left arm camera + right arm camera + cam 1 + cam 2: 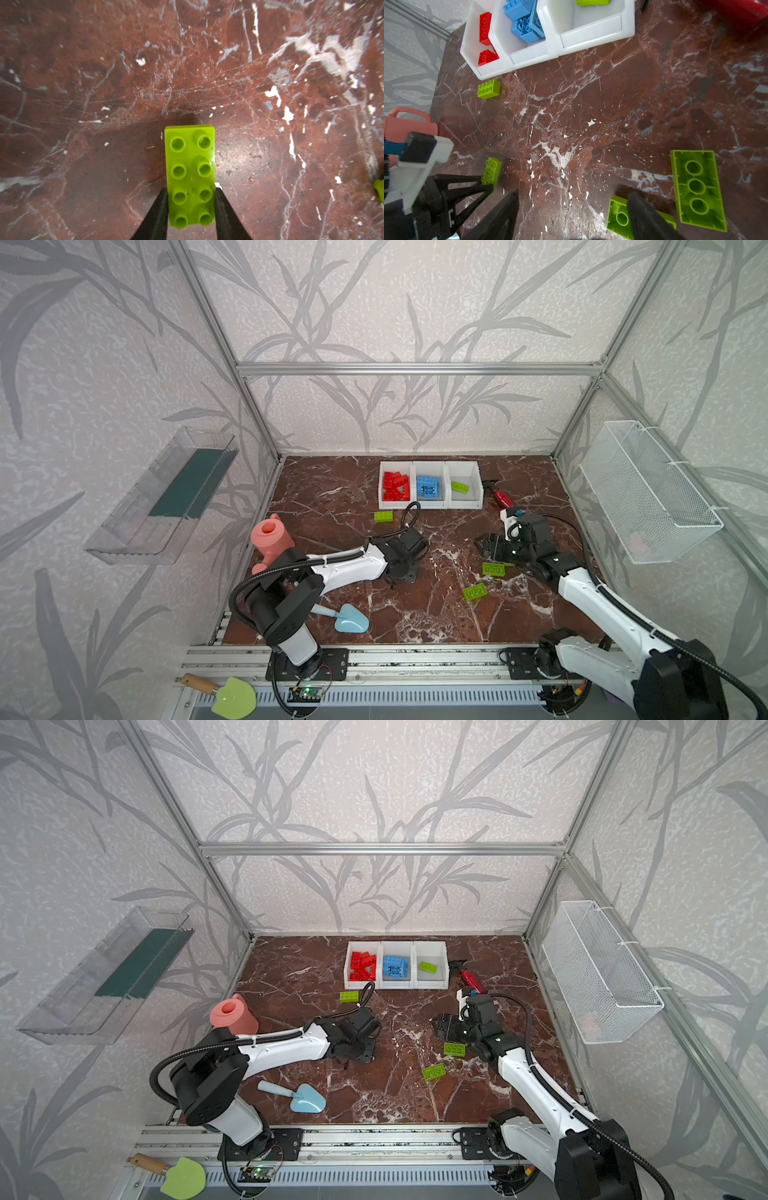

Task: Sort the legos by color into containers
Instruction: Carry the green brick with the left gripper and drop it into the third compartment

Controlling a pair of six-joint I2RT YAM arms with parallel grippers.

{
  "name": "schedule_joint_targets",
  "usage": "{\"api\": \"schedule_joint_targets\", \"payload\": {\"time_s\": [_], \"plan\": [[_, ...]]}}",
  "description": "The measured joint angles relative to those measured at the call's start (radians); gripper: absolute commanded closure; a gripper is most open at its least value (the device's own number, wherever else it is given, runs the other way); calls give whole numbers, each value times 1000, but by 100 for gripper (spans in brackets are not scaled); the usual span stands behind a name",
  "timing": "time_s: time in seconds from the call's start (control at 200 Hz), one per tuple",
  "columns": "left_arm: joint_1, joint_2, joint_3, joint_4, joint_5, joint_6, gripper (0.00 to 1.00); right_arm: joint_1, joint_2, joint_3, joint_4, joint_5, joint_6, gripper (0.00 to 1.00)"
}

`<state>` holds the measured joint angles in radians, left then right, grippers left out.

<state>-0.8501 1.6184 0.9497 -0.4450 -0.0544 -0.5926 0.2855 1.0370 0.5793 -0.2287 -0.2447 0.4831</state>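
My left gripper (191,189) is shut on a lime green lego (190,166), studs up, gripped by its long sides low over the marble. In both top views the arm hides this brick under the left gripper (400,570). The right gripper (573,193) stands open over bare marble, one finger above an upturned green lego (617,216), with another upturned one (697,191) beside it. A third loose green lego (383,516) lies in front of the containers (446,506). Those bins hold red legos (396,486), blue legos (428,486) and one green lego (459,487).
A red bottle (503,498) lies right of the bins, close behind the right arm. A pink watering can (272,537) stands at the left edge and a blue trowel (347,618) lies near the front. A wire basket (648,489) and a clear tray (166,493) hang on the side walls.
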Motion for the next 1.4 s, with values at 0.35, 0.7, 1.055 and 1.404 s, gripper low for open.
{"api": "schedule_joint_targets", "payload": {"time_s": [0.35, 0.7, 1.055, 1.404], "plan": [[0, -13, 225, -78, -27, 63, 64, 5, -112, -119, 37, -20, 11, 18], [0, 197, 628, -134, -23, 156, 64, 19, -203, -203, 71, 3, 18, 19], [5, 514, 1025, -229, -22, 249, 64, 50, -244, -245, 121, 50, 17, 19], [50, 855, 1559, -355, 13, 310, 64, 66, -232, -253, 156, 56, 18, 19]]}}
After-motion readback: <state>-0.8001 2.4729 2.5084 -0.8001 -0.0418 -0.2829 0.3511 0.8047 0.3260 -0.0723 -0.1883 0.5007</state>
